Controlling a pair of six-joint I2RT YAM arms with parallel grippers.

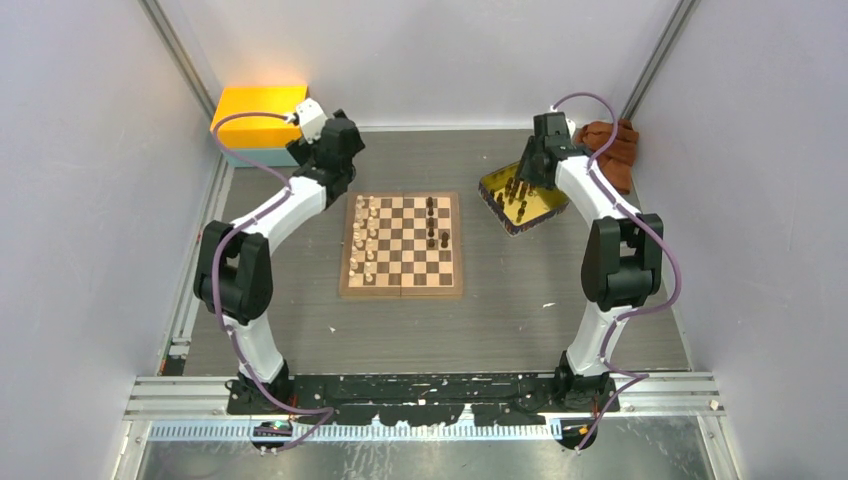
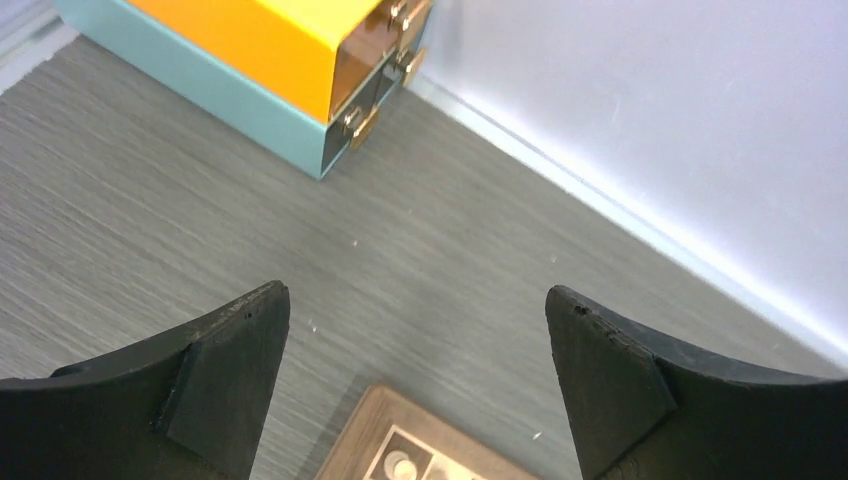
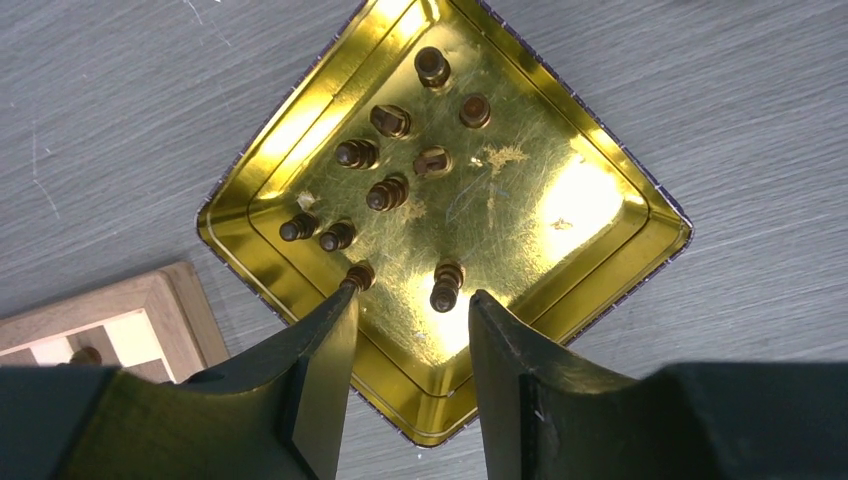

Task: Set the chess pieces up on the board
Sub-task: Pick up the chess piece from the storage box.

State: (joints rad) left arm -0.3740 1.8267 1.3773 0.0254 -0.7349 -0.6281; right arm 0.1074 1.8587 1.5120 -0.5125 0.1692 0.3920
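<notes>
Right hand (image 3: 412,312): hangs low over a gold tray (image 3: 620,215), fingers partly spread, pinching nothing. Shows 10 dark chess pieces (image 3: 385,192) inside that tray, bunched toward its far and left parts. Puts 1 of them right at the tip of the finger on the left of the wrist view and another just ahead of the gap, neither gripped. Catches a corner of the chessboard (image 3: 160,300) at the lower left of the same view, apart from the tray.

Left hand (image 2: 415,300): hovers above the grey surface (image 2: 150,230), fingers spread wide, nothing between them. Sits just off the far left corner of the chessboard, with its tan border and 1 of the cream chess pieces (image 2: 400,463) peeking in at the bottom edge. Faces an orange box (image 2: 250,50) with a teal base, near the wall.

Top view: finds the chessboard flat at mid-surface between the 2 arms, cream chess pieces lining its 2 leftmost files and a few dark ones on right-centre squares. Places the tray right of the board, near but not touching, with a brown cloth (image 1: 612,140) beyond.
</notes>
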